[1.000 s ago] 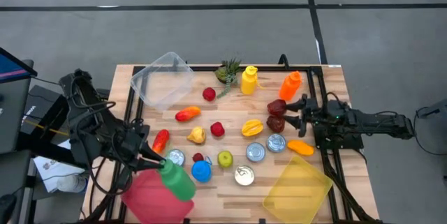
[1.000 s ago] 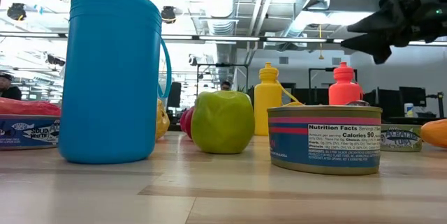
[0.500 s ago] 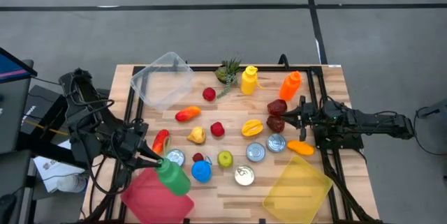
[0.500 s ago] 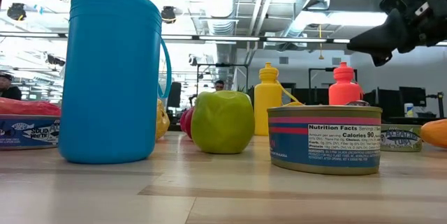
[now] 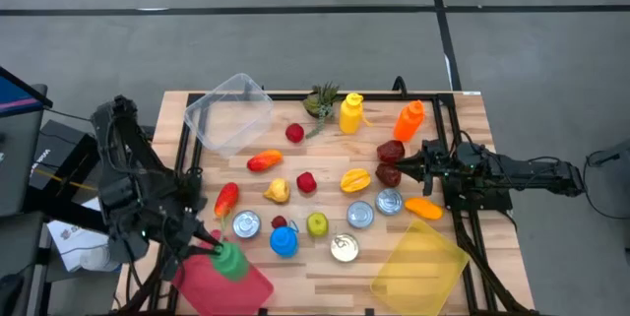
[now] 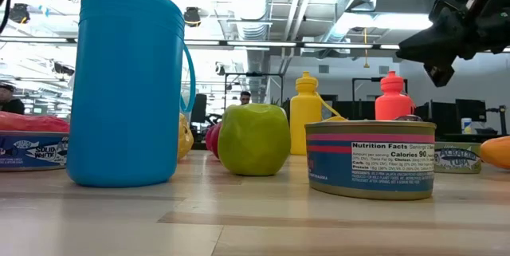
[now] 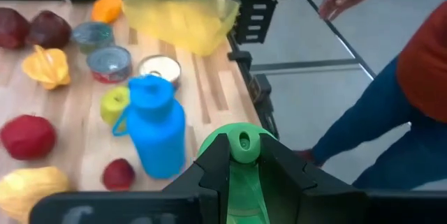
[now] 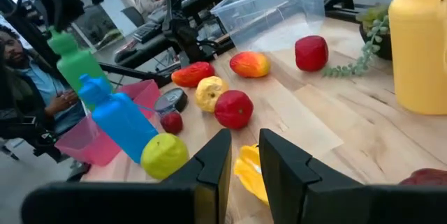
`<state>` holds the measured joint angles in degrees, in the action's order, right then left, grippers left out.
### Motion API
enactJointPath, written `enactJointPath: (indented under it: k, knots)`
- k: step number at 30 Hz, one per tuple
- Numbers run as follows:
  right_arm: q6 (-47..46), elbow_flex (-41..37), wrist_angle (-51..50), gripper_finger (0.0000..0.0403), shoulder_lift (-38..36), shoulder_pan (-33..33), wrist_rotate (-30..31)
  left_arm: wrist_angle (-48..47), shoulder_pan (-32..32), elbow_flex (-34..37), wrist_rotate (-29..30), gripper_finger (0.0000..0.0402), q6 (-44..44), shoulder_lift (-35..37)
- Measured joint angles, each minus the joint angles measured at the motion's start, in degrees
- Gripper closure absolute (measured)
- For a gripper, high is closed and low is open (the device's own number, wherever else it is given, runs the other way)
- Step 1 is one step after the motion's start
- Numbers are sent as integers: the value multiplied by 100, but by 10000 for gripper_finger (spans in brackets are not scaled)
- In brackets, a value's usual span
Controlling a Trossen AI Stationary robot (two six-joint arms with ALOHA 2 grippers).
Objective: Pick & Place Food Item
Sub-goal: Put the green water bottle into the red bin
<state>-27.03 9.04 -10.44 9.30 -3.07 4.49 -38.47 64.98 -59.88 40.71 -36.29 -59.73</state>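
Note:
The green bottle [image 5: 229, 260] is in my left gripper [image 5: 220, 254] at the table's near left corner, above the pink bin [image 5: 246, 293]. The right wrist view shows the green bottle [image 8: 72, 59] roughly upright over the pink bin [image 8: 105, 144]. My left gripper [image 7: 244, 176] is shut on it. My right gripper [image 5: 402, 165] hovers near the right edge, beside two dark red fruits [image 5: 390, 153]. The fingers of my right gripper [image 8: 244, 144] stand a narrow gap apart and hold nothing. In the low view my right gripper [image 6: 430, 53] is well above the table. My left gripper pinches the green bottle between its two fingers [image 7: 213, 176], one on each side of the cap at the bottle's top. The fingers come slanting down from above on the table's left. The bottle is lifted clear and stands roughly upright over the pink bin.
A blue bottle [image 5: 283, 242], a green apple [image 5: 317, 223], several cans [image 5: 359, 215] and fruits fill the table's middle. A clear bin [image 5: 228, 111] sits far left and a yellow bin [image 5: 418, 262] near right. Yellow [image 5: 350, 112] and orange [image 5: 409, 119] bottles stand far. A person [image 7: 419, 77] stands off the near edge.
My left gripper has carried the green bottle toward the table's near left corner, farther over the pink bin. The bottle has tipped from slanting to roughly upright. My right arm has stayed about where it was.

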Motion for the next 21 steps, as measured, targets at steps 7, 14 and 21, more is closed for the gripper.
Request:
enactJointPath:
  k: [7, 14, 21]
  knots:
    - [0, 0, 0, 334, 0, 0, 0, 644, 229, 247, 47, 350, -34, -435]
    - [0, 0, 0, 334, 0, 0, 0, -175, 511, 252, 403, 350, -834, -743]
    - [0, 0, 0, 334, 1, 0, 0, -1122, 948, 254, 1196, 350, -1915, -599]
